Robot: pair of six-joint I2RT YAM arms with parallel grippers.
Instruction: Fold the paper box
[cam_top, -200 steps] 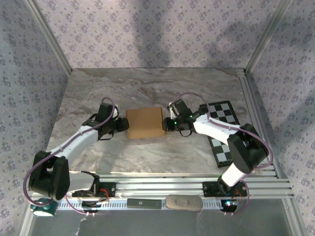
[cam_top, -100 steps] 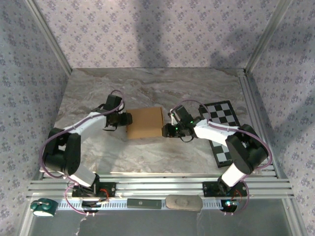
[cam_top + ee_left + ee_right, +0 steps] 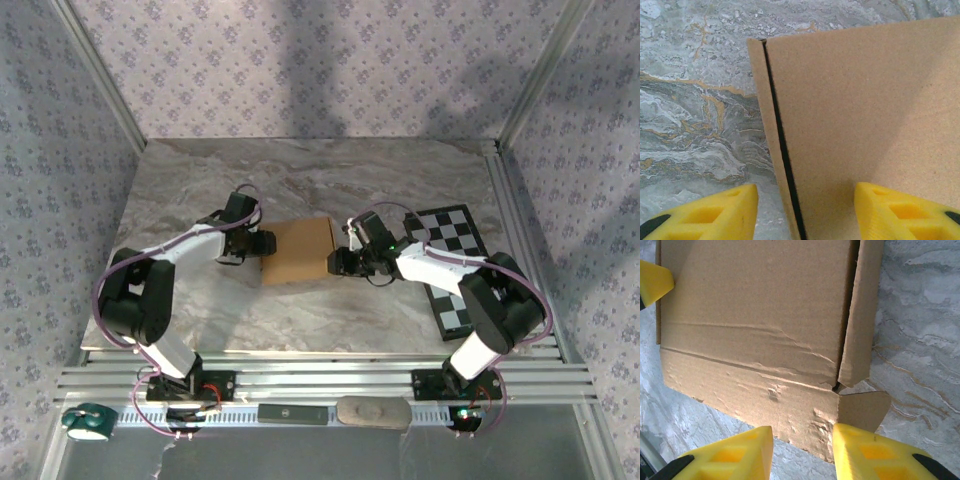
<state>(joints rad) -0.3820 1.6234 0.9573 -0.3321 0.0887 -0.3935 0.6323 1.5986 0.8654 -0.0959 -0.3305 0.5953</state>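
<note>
The paper box is a tan cardboard piece folded into a shallow closed shape at mid-table. My left gripper is at its left edge. In the left wrist view the box has a dark slit along its side, and my left gripper stands open astride that edge, one finger over the top panel and one over the table. My right gripper is at the right edge. In the right wrist view the box shows a creased side flap and a loose tab, and my right gripper is open just before the flap's rim.
A black-and-white checkered board lies to the right of the box, under the right arm. Metal rails run along the near edge. Patterned walls close in the marble table on three sides.
The left arm has swung forward and right, bringing its gripper onto the box's left edge with the jaws wider. The right gripper has barely shifted at the right edge.
</note>
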